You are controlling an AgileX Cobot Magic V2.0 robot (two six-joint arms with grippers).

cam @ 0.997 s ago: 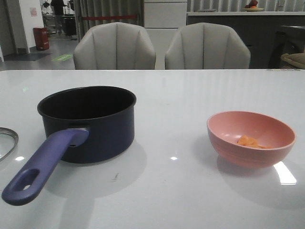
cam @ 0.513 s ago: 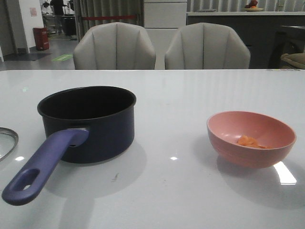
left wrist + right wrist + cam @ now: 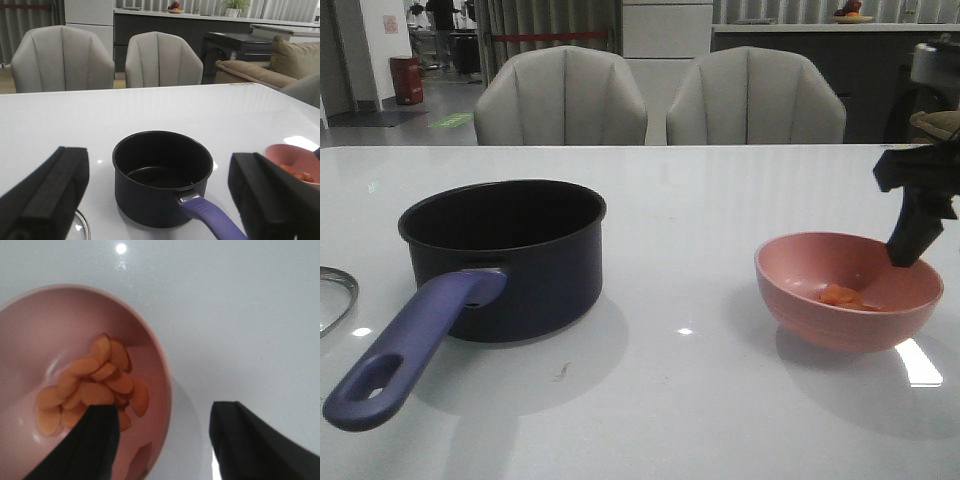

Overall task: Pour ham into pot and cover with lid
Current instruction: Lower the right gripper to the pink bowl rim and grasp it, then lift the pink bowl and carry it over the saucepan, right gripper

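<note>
One new arrival: right gripper (image 3: 910, 250), fingers apart, straddling the pink bowl (image 3: 820, 300) rim.

No text, label, brand or number is legible anywhere.

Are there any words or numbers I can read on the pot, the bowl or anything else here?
None can be read.
The dark navy saucepan with the purple-blue handle: no writing shows.
The round pink bowl: no writing shows.
The white wall sign far behind: too small and blurred to read.
</note>
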